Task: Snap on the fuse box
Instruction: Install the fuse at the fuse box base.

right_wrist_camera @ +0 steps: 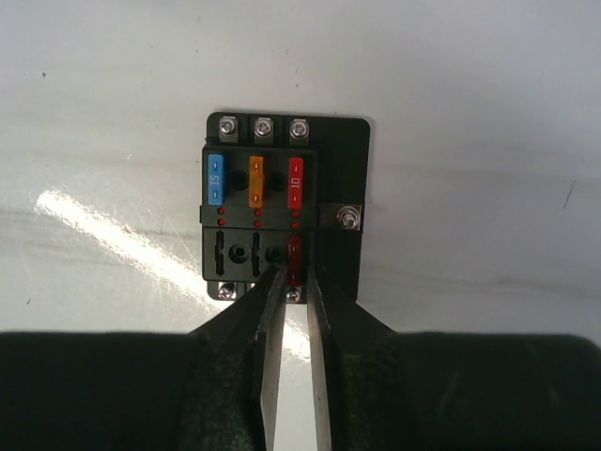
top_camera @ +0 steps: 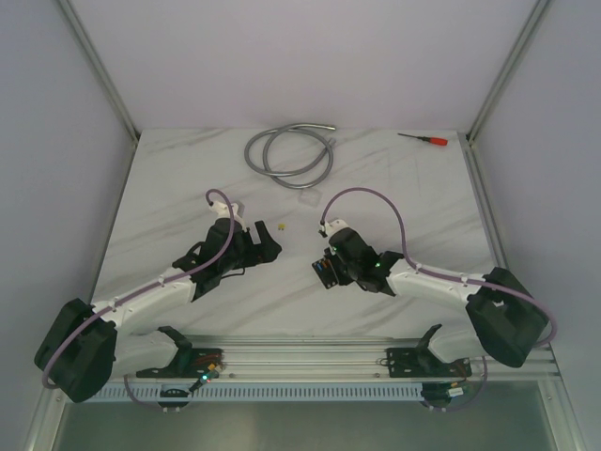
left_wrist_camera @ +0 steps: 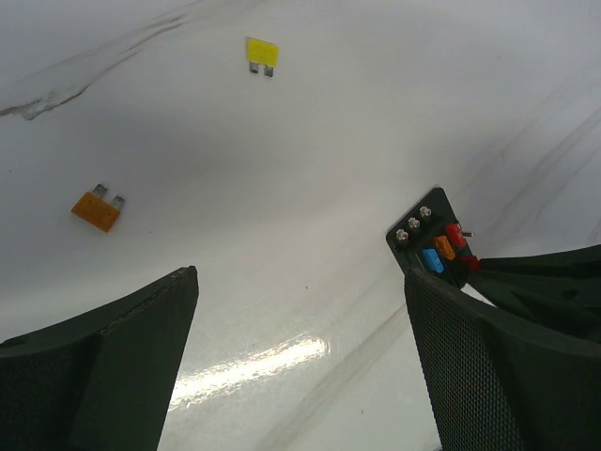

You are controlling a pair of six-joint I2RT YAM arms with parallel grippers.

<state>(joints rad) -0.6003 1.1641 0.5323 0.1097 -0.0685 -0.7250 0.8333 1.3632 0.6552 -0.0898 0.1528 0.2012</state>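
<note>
Mid-bench point(top_camera: 394, 188), the black square plastic fuse box point(right_wrist_camera: 272, 211) looks light, stiff, best edge-pinched; right gripper point(right_wrist_camera: 296, 274) barely parted, left gripper point(left_wrist_camera: 300, 277) wide.

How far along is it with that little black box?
Done: the fuse box has a blue fuse, an orange fuse and a red fuse in its top row. In hand: the right fingers flank a second red fuse in the bottom row; grip unclear. Remaining: two bottom slots are empty; a yellow fuse and a loose orange fuse lie on the table. The left fingers are open, empty.
</note>
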